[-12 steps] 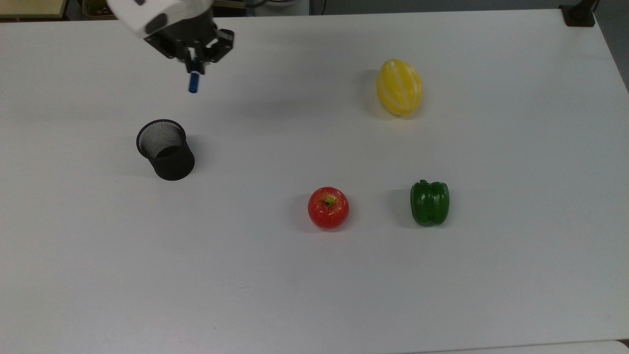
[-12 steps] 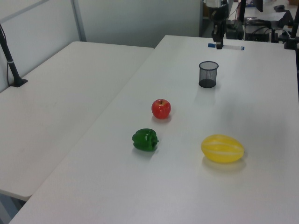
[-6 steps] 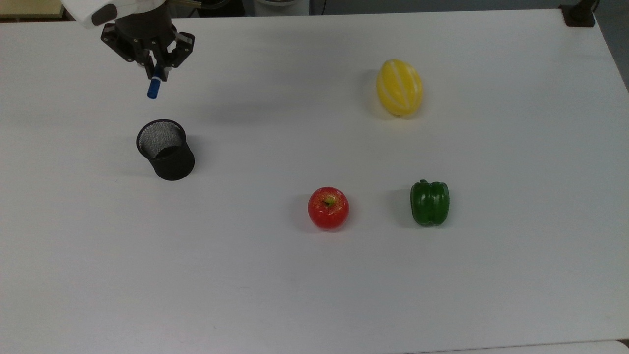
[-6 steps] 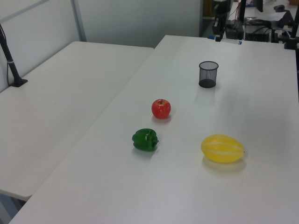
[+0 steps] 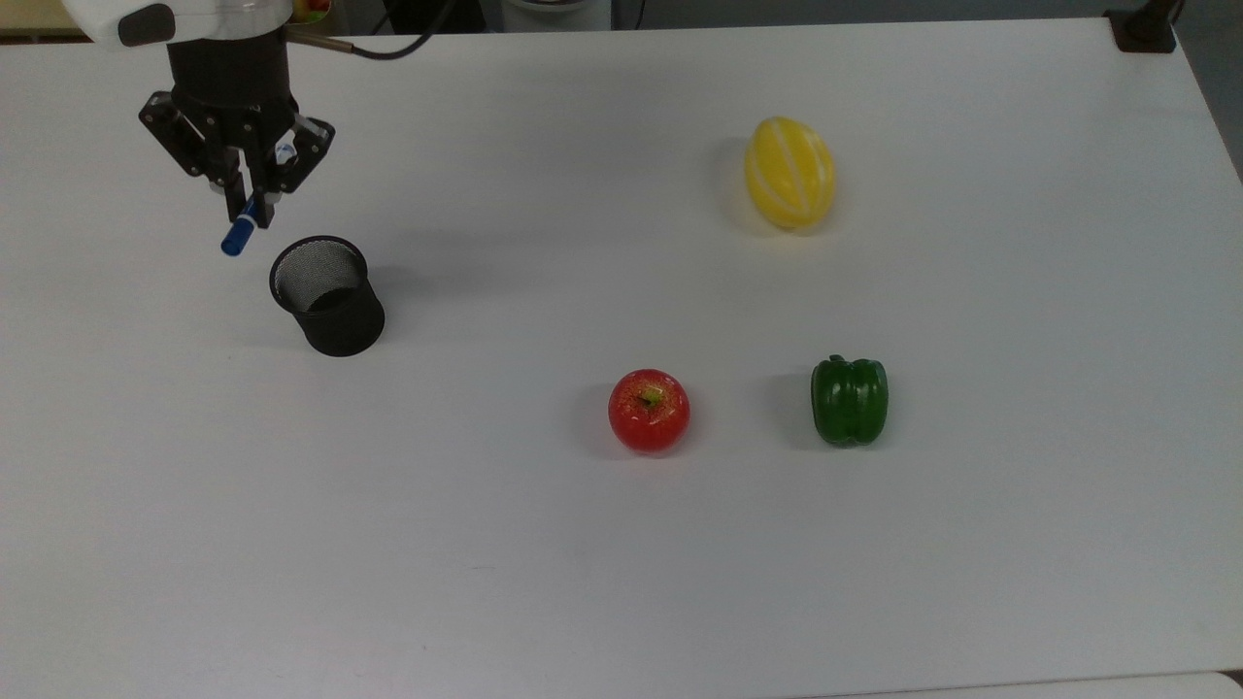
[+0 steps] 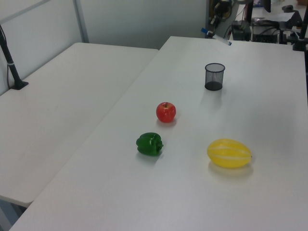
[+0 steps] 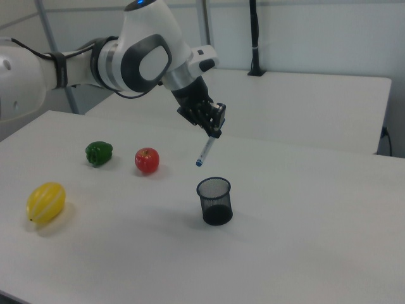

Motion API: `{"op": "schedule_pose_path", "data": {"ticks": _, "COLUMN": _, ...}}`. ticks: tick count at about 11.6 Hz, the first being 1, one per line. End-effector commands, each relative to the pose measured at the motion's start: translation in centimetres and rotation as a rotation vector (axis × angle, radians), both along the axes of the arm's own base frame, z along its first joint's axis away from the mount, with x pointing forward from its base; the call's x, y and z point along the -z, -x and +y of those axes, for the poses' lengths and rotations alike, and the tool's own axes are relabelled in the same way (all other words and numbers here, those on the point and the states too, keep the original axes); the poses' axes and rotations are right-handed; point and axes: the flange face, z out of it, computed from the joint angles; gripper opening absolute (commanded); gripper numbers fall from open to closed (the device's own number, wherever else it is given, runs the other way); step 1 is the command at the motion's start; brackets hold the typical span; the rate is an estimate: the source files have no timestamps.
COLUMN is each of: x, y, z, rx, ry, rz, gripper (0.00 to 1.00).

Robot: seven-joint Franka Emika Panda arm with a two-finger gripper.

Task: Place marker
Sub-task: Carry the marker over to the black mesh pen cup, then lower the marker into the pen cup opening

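White casing of the Franka arm is running off the upper left edge of the top view, so only the wrist and the black gripper [image 5: 245, 199] are showing there, while in the left view the tool is sitting small among dark clutter at the top of the frame and is hard to make out. Most of the marker [image 5: 237, 236] is lying hidden between the fingers in the top view, with just its blue capped end poking out below them. In the right view the arm is reaching in from the upper left of the frame, bending at its grey-and-white joints and angling the gripper [image 7: 214, 132] down and to the right view's right. The fingers are clamping the marker [image 7: 205, 151] by its upper end, and the pen is hanging tilted in the air, blue tip lowest, above and just to the right view's left of the black mesh cup [image 7: 215, 201]. In the top view the cup [image 5: 326, 295] is standing upright just lower right of the marker's tip. A yellow melon [image 5: 789, 172], red apple [image 5: 649, 410] and green pepper [image 5: 850, 400] are resting well apart on the white table [image 5: 621, 563].
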Motion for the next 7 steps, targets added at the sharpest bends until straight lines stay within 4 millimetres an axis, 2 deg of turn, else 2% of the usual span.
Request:
{"op": "schedule_pose_path", "data": {"ticks": 1, "x": 2.1, "y": 1.1, "z": 0.3, "rx": 0.041, "ry": -0.022, "rz": -0.134, "gripper": 0.14}}
{"op": "schedule_pose_path", "data": {"ticks": 5, "x": 4.9, "y": 1.4, "z": 0.4, "rx": 0.063, "ry": -0.035, "rz": -0.194, "gripper": 0.14}}
{"op": "schedule_pose_path", "data": {"ticks": 7, "x": 7.3, "y": 1.8, "z": 0.8, "rx": 0.051, "ry": -0.038, "rz": -0.225, "gripper": 0.14}}
